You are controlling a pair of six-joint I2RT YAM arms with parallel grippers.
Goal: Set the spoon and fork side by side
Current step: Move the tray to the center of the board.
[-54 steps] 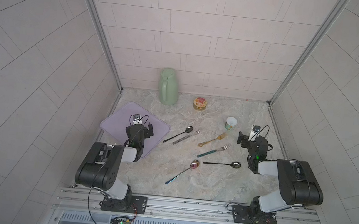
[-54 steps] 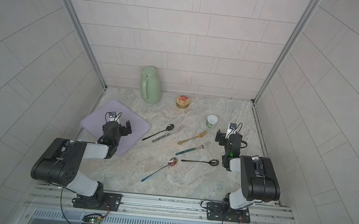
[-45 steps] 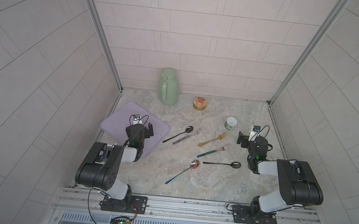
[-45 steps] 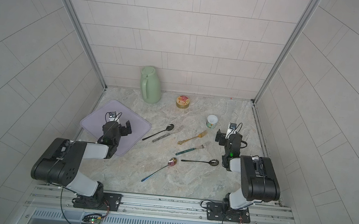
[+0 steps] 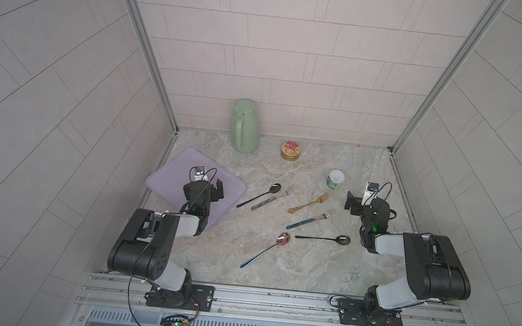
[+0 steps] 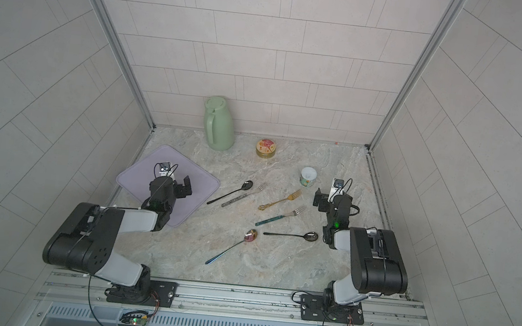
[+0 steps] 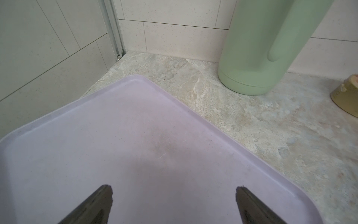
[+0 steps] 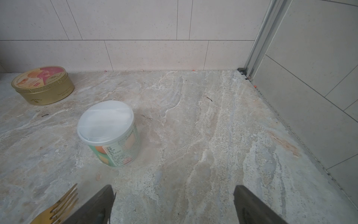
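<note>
Inventory from my console, each place taken from the fingers.

1. Left gripper (image 7: pixel 172 194): fingers (image 7: pixel 104 201) spread wide and holding nothing, above the lilac tray (image 7: pixel 135 126).
2. Right gripper (image 8: pixel 174 192): fingers (image 8: pixel 249 203) also spread wide with nothing between them, over bare marble.
3. Green jug (image 7: pixel 251 58): upright, ahead of the left fingers, past the tray's far corner by the back wall.
4. Gold tin (image 8: pixel 42 85): well ahead of the right fingers, toward the jug.
5. Lidded cup (image 8: pixel 110 133): upright, a little ahead of the right fingers on the side nearer the table's middle.
6. Gold fork (image 8: pixel 58 205): I see its tines just beside the right gripper's inner finger, not touching it.
7. Black spoon (image 5: pixel 259 196) and grey-handled fork (image 5: pixel 272 198): these lie side by side and nearly parallel, beyond the tray edge from the left fingers.
8. Teal-handled fork (image 5: pixel 309 220): between the two grippers, nearer the right fingers.
9. Second black spoon (image 5: pixel 322 238): behind the right fingers, its bowl near that arm.
10. Pink-bowled spoon (image 5: pixel 265 250): apart from both grippers, toward the rail.
</note>
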